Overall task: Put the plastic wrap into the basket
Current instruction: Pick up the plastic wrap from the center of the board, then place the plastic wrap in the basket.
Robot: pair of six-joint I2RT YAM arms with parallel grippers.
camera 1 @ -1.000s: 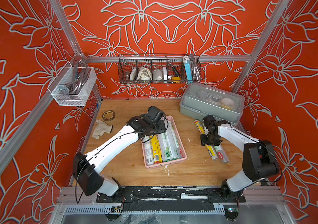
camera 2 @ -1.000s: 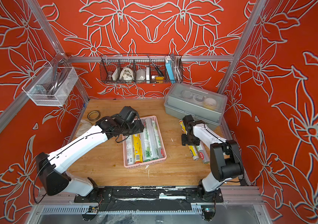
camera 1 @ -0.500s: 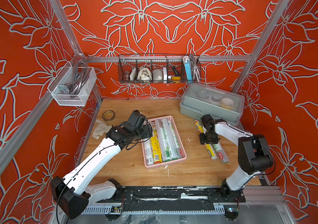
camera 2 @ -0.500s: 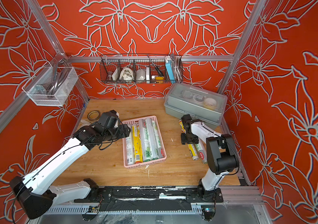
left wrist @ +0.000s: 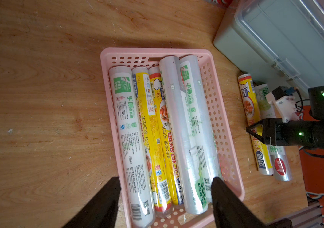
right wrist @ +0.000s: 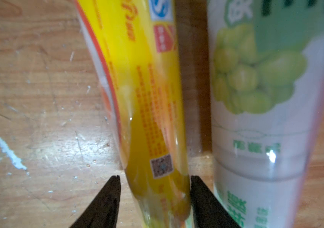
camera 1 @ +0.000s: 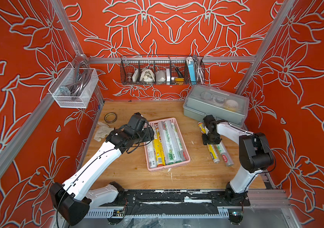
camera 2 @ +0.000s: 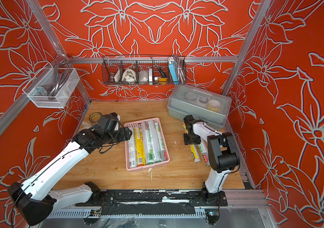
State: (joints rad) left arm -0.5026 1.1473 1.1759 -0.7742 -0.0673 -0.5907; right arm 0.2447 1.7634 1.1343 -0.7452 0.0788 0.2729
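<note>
The pink basket lies mid-table with several plastic wrap rolls lengthwise in it, yellow and white-green. My left gripper hangs open and empty over the basket's left side. Right of the basket, a yellow roll and a white-green roll with grapes lie side by side on the table. My right gripper points down with its jaws astride the yellow roll. One finger touches it and a thin gap shows at the other.
A grey lidded box stands at the back right, close behind my right arm. A brown tape ring and a white cloth lie at the back left. A black wire basket and a white mesh basket hang on the walls.
My left arm drew back leftward from over the basket's far end and its jaws opened wider. My right jaws narrowed round the yellow roll, which still lies on the table.
</note>
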